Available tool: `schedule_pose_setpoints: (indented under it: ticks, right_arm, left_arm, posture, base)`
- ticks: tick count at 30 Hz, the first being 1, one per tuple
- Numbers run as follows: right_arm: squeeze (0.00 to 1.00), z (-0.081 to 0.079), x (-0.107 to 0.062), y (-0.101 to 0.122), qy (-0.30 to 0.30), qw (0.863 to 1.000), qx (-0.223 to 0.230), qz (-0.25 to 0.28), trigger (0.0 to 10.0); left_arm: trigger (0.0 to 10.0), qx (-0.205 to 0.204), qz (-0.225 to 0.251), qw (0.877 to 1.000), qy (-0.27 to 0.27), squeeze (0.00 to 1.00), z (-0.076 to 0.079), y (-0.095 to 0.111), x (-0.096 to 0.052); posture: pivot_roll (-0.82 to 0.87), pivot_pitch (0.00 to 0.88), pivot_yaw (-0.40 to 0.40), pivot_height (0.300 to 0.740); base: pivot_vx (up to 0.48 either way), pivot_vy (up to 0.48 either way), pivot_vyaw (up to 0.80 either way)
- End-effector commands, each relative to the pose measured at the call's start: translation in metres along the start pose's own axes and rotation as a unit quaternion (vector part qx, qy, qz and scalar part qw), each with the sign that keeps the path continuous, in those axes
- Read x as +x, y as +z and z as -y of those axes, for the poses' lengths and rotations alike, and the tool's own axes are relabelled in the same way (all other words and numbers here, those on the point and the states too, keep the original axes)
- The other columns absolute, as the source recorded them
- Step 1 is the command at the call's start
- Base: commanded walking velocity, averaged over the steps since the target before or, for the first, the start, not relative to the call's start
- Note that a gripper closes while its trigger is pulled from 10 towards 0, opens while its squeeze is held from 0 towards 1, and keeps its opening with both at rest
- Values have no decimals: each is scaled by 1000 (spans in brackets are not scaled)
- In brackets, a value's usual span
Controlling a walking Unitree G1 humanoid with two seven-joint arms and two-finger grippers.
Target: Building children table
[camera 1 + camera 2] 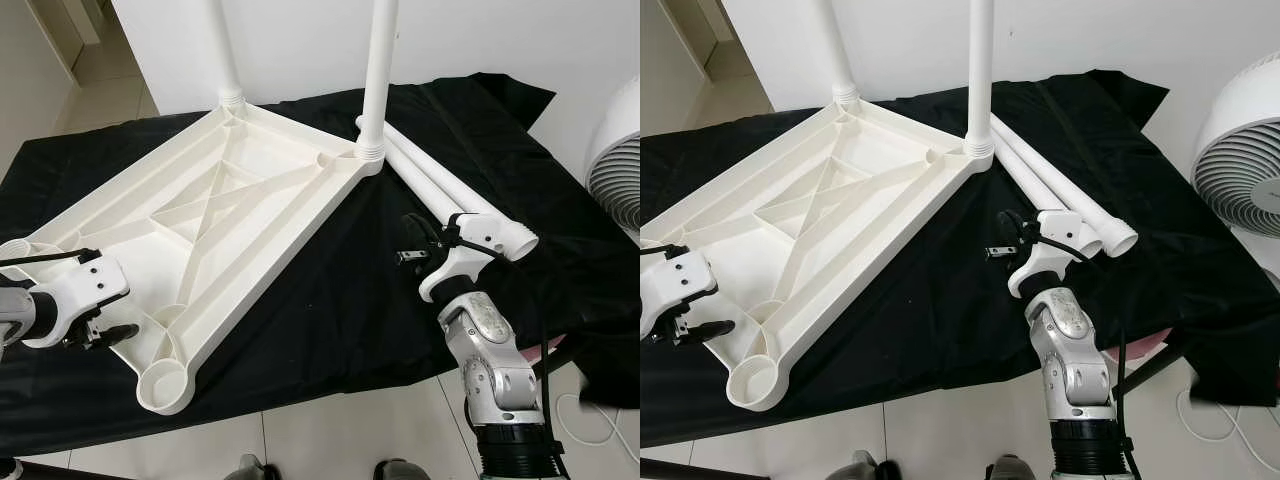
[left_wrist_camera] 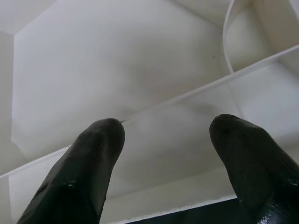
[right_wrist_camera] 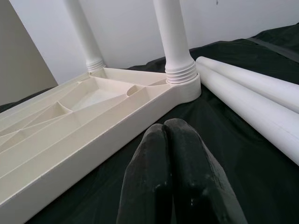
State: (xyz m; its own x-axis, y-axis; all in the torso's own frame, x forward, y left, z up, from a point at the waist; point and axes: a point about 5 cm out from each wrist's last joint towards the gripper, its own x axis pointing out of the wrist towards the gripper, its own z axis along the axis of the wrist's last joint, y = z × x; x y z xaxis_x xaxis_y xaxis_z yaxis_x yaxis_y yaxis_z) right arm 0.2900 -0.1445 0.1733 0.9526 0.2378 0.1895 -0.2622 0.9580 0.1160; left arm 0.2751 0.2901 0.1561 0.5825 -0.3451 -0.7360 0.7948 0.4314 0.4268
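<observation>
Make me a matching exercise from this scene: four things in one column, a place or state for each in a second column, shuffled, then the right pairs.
Things:
1. tabletop
2. loose legs
3. left gripper
4. right gripper

States:
A. fingers pressed together above the black cloth
B. lying side by side on the cloth
C. upside down, two legs screwed in upright
D. fingers apart over the ribbed underside

Pairs: 1-C, 2-B, 3-D, 4-A
</observation>
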Motion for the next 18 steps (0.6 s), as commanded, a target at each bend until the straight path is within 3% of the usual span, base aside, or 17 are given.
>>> schedule_pose_setpoints:
  ticks: [1, 11, 18]
  right_arm:
    - [0, -1, -1, 0, 2, 1000, 1, 1, 10000]
    - [0, -1, -2, 0, 1, 1000, 0, 0, 10000]
    - [0, -1, -2, -1, 1, 1000, 2, -1, 10000]
  left_arm:
    - [10000, 12, 11, 1000, 11, 0, 2, 8, 9]
    - [10000, 24, 34, 998, 49, 0, -10, 17, 5]
    - [10000, 27, 45, 998, 41, 0, -7, 22, 3]
  posture:
    - [-114, 110, 90, 740]
    - [-117, 107, 92, 740]
    - [-115, 107, 91, 740]
  base:
    - [0, 0, 0]
    - [0, 0, 0]
    - [0, 0, 0]
